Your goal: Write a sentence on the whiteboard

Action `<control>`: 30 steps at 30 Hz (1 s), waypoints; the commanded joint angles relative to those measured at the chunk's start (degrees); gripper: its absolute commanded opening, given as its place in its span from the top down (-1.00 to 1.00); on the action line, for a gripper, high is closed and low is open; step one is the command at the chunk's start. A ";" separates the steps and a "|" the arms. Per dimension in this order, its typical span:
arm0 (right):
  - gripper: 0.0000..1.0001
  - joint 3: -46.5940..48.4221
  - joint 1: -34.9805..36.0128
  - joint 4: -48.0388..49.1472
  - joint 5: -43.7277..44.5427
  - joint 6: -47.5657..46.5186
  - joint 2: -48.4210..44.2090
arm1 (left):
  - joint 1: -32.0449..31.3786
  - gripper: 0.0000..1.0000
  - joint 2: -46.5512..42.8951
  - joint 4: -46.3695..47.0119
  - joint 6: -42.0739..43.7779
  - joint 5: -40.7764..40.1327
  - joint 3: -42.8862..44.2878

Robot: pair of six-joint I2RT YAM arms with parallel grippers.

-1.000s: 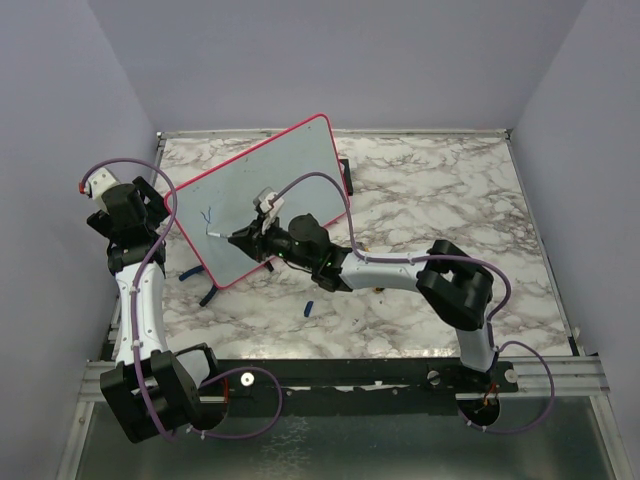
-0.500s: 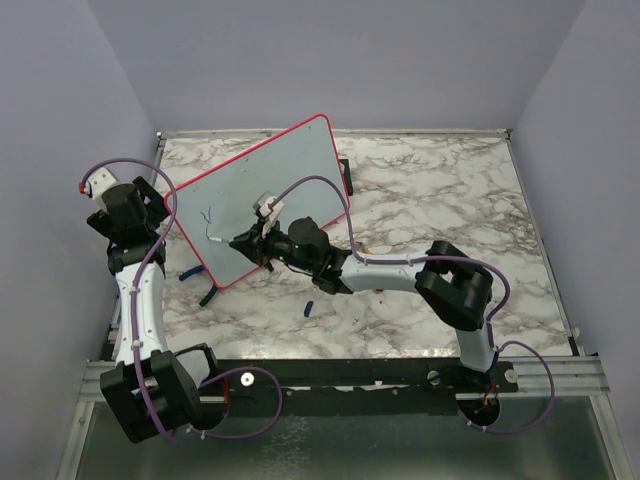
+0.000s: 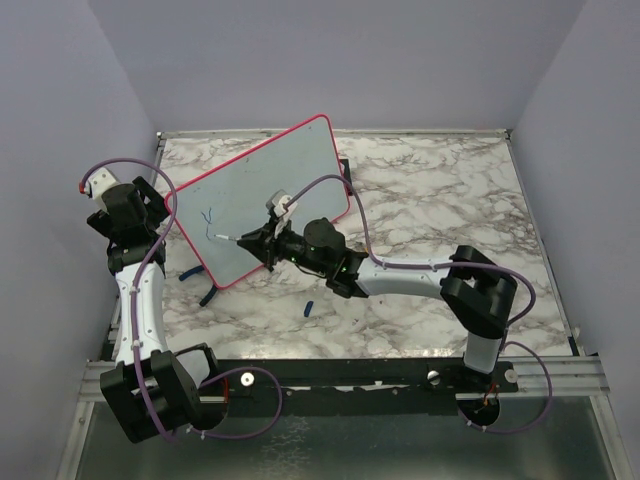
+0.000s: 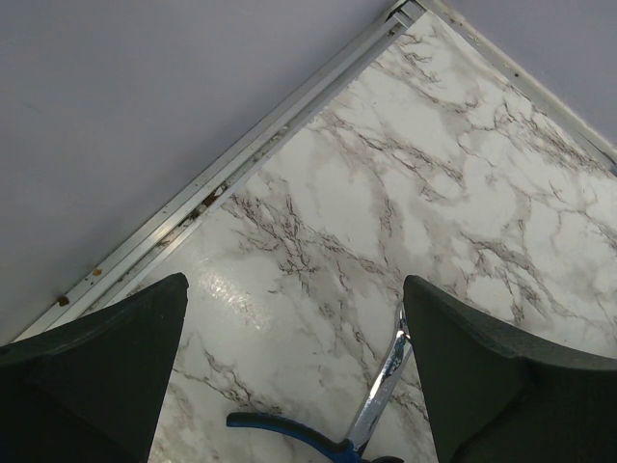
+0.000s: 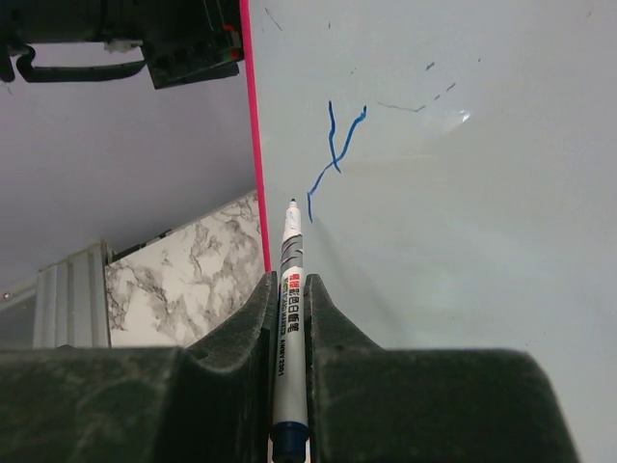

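Note:
The whiteboard, pale grey with a red-pink frame, stands tilted on the marble table. The sentence is only one blue Y-shaped letter near the board's lower left; it also shows in the right wrist view. My right gripper is shut on a white blue-ink marker whose tip sits just left of the letter's lower end, close to the board. I cannot tell whether it touches. My left gripper is open and empty beside the board's left edge, above bare marble.
A small blue marker cap lies on the table in front of the board. A blue-handled piece with a chrome rod lies under my left gripper, near the board's black foot. A metal rail edges the table along the wall.
My right arm has swung its elbow to the right and drawn the gripper and marker slightly right and back along the board. The blue letter looks the same. The left arm has not moved.

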 commanded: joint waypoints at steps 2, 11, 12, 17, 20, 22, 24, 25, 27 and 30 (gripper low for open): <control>0.99 -1.60 -0.01 1.68 3.23 -1.67 -2.95 | 0.31 -0.87 -0.37 1.24 0.65 0.96 -0.74; 0.99 -0.30 -2.24 1.90 3.73 -2.12 -2.14 | 0.25 -0.87 -0.37 1.25 0.73 1.01 -0.67; 0.99 -0.03 -2.49 1.87 3.75 -2.12 -1.90 | 0.25 -0.87 -0.37 1.20 0.71 1.00 -0.67; 0.99 1.21 -3.17 1.89 3.76 -1.92 -0.68 | 0.28 -0.87 -0.30 1.24 0.74 1.09 -0.67; 0.99 2.17 -3.47 1.85 3.52 -1.91 0.03 | 0.25 -0.87 -0.28 1.27 0.74 1.09 -0.67; 0.99 2.91 -3.69 1.91 3.34 -1.88 0.55 | 0.29 -0.87 -0.33 1.18 0.69 1.09 -0.67; 0.99 3.62 -3.80 1.65 3.19 -1.89 1.19 | 0.25 -0.87 -0.28 1.18 0.74 1.16 -0.67; 0.99 3.92 -3.81 1.60 3.08 -1.92 1.43 | 0.28 -0.87 -0.28 1.18 0.74 1.17 -0.67; 0.99 4.48 -3.90 1.40 2.89 -1.91 1.89 | 0.25 -0.87 -0.28 1.19 0.74 1.17 -0.67; 0.99 5.26 -3.90 0.90 2.71 -1.82 2.62 | 0.26 -0.87 -0.33 1.21 0.73 1.17 -0.67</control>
